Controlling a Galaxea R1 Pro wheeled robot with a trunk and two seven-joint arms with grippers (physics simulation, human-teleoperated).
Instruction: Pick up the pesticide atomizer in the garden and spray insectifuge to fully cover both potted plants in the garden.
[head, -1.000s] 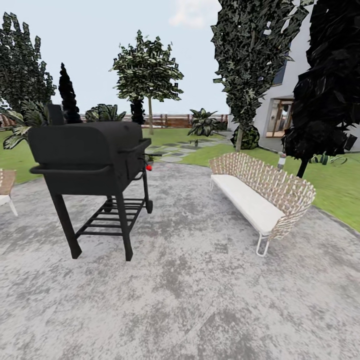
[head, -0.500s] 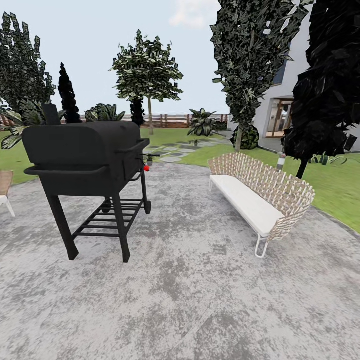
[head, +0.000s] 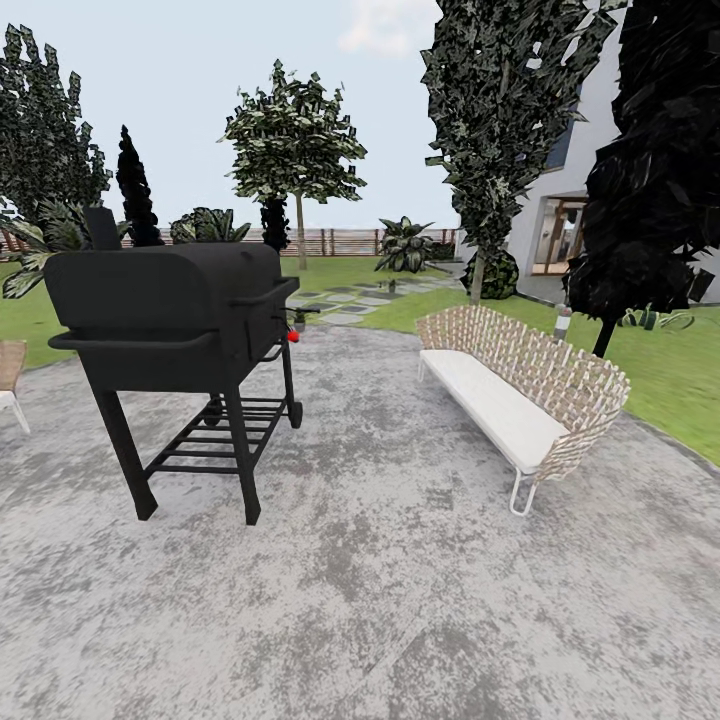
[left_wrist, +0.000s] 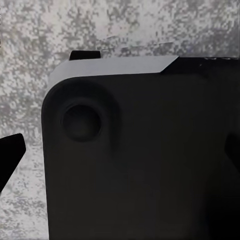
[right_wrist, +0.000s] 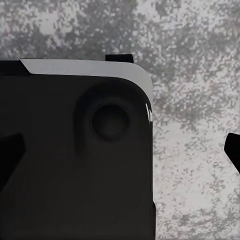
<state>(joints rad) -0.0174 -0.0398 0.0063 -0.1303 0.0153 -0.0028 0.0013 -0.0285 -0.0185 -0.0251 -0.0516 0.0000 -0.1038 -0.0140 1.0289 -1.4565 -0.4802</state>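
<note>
- I see a black grill (head: 175, 320) standing on the grey patio (head: 400, 580); I use it as my landmark.
- Right of the grill, well apart: a wicker sofa (head: 525, 395) with a white cushion, also on the patio.
- Just behind the grill's right end: a small red-tipped thing (head: 293, 336) (too small, I cannot tell if it is the atomizer).
- Just beside that, a tiny potted plant (head: 299, 319) in a grey pot, at the patio edge.
- Behind the grill, further off: stepping stones (head: 360, 298) across the lawn (head: 690, 380), a tree (head: 293, 150), a wooden fence (head: 340, 241).
- Far right of the grill: a white house (head: 585, 190) behind dark trees.
- Left gripper (left_wrist: 120, 165): dark fingertips at the frame edges, apparently spread, but I cannot tell its state; a black robot body panel (left_wrist: 145, 160) sits below it, over the paving.
- Right gripper (right_wrist: 120, 160): same, I cannot tell.
</note>
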